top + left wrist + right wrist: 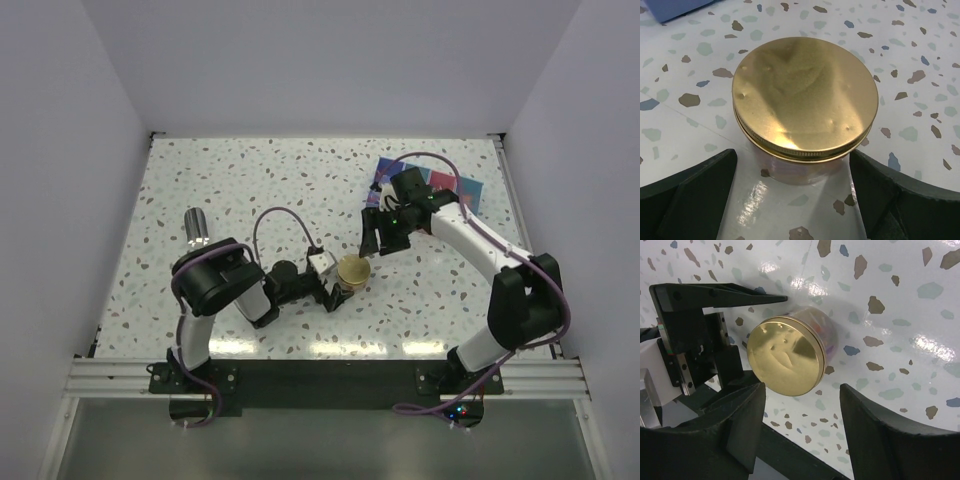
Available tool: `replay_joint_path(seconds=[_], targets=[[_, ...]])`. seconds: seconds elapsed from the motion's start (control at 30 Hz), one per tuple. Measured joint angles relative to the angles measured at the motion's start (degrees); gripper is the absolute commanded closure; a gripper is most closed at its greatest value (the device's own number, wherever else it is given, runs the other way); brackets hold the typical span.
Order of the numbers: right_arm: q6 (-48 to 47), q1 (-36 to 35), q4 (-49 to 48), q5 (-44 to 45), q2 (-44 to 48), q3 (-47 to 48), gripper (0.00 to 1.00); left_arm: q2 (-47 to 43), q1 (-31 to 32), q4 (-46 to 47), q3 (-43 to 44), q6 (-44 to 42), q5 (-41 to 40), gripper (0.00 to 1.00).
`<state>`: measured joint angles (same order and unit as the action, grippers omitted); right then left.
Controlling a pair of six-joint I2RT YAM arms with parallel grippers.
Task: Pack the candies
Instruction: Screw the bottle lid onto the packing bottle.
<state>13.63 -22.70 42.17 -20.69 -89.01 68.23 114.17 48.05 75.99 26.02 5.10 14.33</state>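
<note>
Speckled table (pixel 250 190): plain walls around
Jar (pixel 805 95): gold lid on, upright
Left hand (pixel 793 170): wide open, one finger each side of jar
Right hand (pixel 802 390): open, empty, near jar
Candies (pixel 826 332): coloured blur inside jar

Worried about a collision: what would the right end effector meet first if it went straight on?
Probably the gold-lidded jar, straight ahead of the right end effector, though depth is unclear.
</note>
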Motion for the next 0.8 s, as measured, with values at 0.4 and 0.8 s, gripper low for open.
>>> replay_joint_path(seconds=[0.4, 0.8], targets=[[-1.7, 0.3, -0.3, -2.6, -3.9, 1.1, 0.40, 3.3, -1.2, 1.0, 3.7, 0.1, 3.7, 0.00], [-2.8, 0.3, -1.0, -2.8, -5.5, 1.6, 0.52, 5.3, -1.5, 1.1, 6.4, 0.3, 6.2, 0.01]])
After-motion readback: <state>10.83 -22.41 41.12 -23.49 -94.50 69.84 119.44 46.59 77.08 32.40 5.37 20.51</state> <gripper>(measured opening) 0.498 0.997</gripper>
